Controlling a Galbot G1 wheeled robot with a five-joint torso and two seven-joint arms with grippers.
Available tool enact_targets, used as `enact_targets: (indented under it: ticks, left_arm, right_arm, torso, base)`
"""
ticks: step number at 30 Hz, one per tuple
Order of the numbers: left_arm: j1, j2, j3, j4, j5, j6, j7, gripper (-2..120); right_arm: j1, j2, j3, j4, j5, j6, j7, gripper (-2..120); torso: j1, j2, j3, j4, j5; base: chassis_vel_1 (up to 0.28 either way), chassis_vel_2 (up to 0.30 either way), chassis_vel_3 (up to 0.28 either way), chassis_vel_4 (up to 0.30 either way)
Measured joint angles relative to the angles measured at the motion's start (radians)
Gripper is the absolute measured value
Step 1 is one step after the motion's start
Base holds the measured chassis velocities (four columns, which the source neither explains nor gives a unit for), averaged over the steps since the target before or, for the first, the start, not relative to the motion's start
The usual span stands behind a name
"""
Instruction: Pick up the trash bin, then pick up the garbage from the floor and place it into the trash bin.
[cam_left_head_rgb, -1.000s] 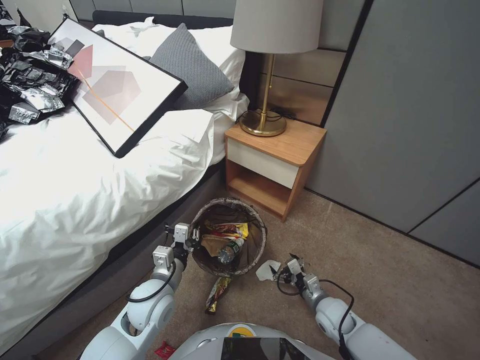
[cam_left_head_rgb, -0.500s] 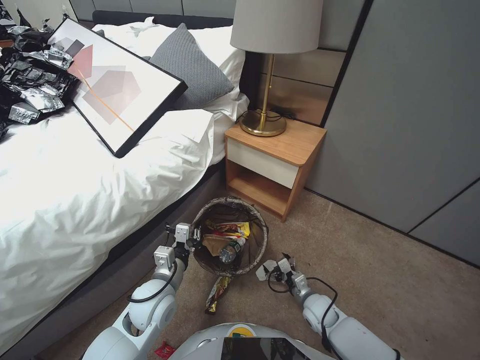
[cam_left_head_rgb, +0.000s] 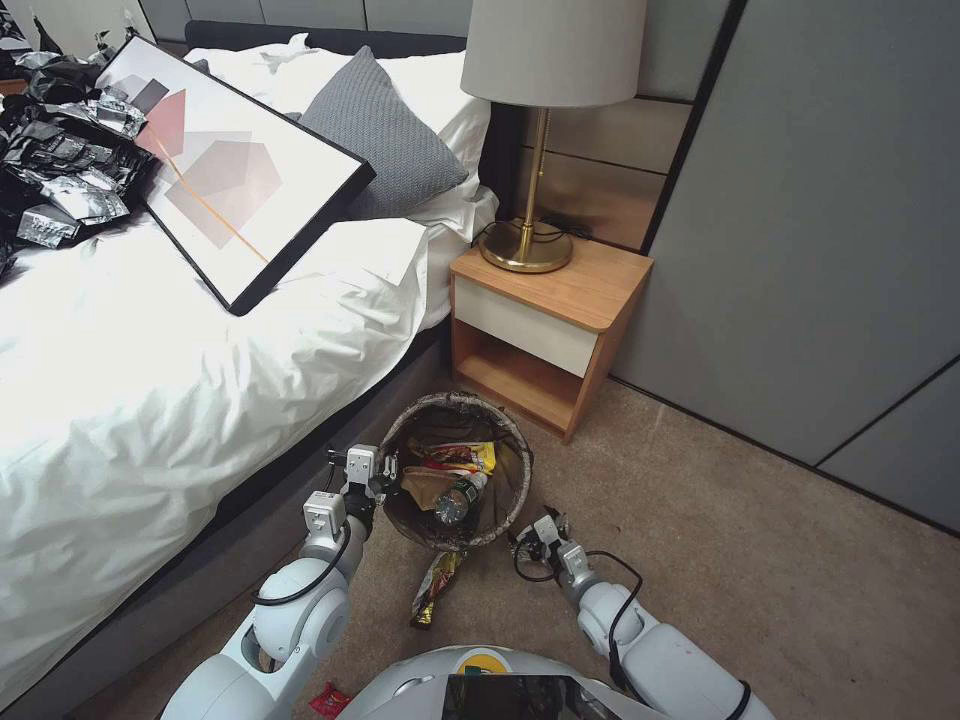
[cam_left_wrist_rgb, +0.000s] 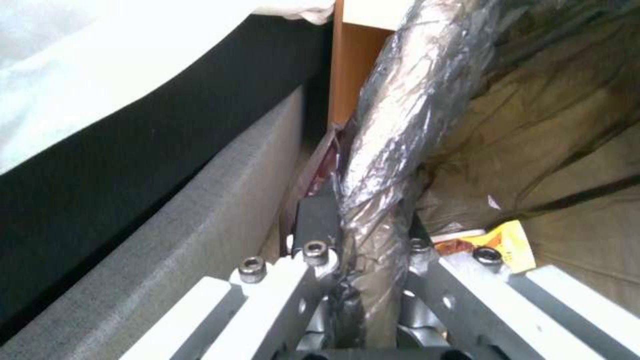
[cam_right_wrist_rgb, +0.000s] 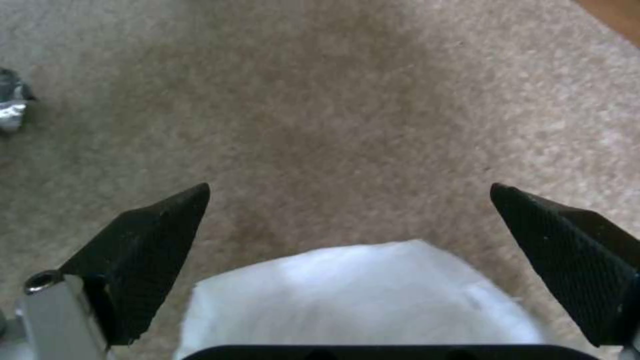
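- My right gripper (cam_right_wrist_rgb: 347, 260), lower middle of the frame, has its jaws wide apart over the white tissue (cam_right_wrist_rgb: 360, 295) on the floor (cam_left_head_rgb: 760, 560); I'd drop straight down before closing.
- My left gripper (cam_left_head_rgb: 385, 470) is clamped on the trash bin (cam_left_head_rgb: 505, 500) rim, frame centre.
- I can read no labels.

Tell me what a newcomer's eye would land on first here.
The round brown trash bin with dark liner, beside the bed, left gripper clamped on its rim. Next, the right gripper, jaws wide open around a white tissue on the beige carpet floor.
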Motion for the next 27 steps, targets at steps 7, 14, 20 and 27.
enact_targets:
  ticks: [7,14,20,27]
  left_arm:
    - [-0.011,0.003,0.005,0.006,-0.005,0.000,-0.001,3]
    - [-0.014,0.002,0.006,0.010,-0.007,0.000,-0.001,3]
    - [-0.017,0.004,0.010,0.011,-0.008,0.000,-0.002,3]
    - [-0.018,0.006,0.011,0.011,-0.009,0.000,-0.003,3]
  right_arm:
    - [-0.021,0.004,0.004,-0.004,-0.010,-0.010,0.005,100]
    - [-0.043,-0.005,0.005,0.009,-0.019,-0.015,0.015,100]
    - [-0.051,-0.006,0.008,-0.003,-0.027,-0.011,0.019,100]
    - [-0.045,-0.003,0.008,-0.016,-0.033,-0.007,0.018,100]
  torso:
    - [0.000,0.000,0.000,-0.0001,0.0000]
    - [0.000,0.000,0.000,-0.0001,0.0000]
    - [0.000,0.000,0.000,-0.0001,0.0001]
    - [0.000,0.000,0.000,-0.0001,0.0000]
  base:
    - [0.000,0.000,0.000,0.000]
    - [0.000,0.000,0.000,0.000]
    - [0.000,0.000,0.000,0.000]
    - [0.000,0.000,0.000,0.000]
